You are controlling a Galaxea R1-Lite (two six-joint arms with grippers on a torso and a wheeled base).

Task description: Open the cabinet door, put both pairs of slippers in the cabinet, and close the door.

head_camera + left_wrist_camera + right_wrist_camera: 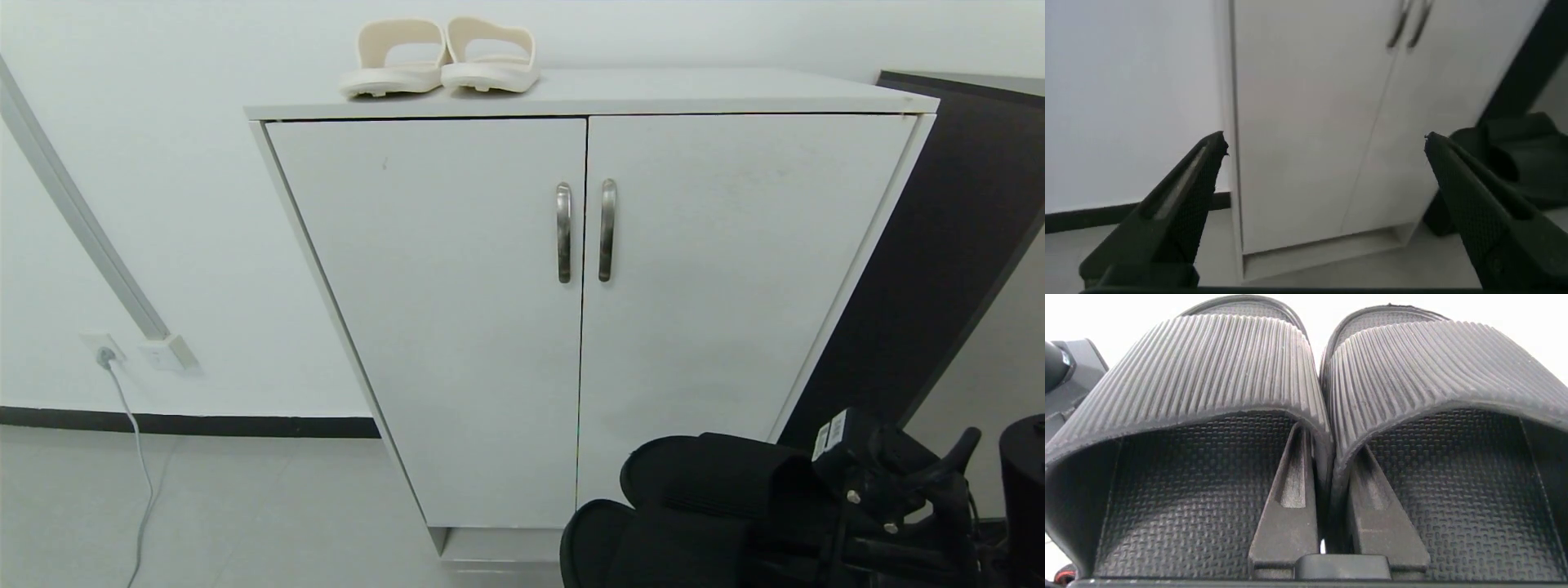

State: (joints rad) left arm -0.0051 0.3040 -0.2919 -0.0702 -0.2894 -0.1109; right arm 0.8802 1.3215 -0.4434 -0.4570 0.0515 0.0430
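The white cabinet (457, 327) stands against the wall with both doors shut. Its two metal handles (563, 233) meet at the middle. A cream pair of slippers (441, 59) rests on the cabinet top, towards its left end. Low at the right, in front of the right door, the black pair of slippers (694, 506) hangs side by side. My right gripper (1327, 502) is shut on their two inner walls, one finger inside each slipper (1306, 416). My left gripper (1326, 143) is open and holds nothing, facing the cabinet's lower left corner from some distance.
A dark panel (939, 286) stands right of the cabinet. On the left wall are a socket with a grey cable (106, 355) and a slanted cable duct (82, 220). Bare grey floor (204, 506) lies left of the cabinet.
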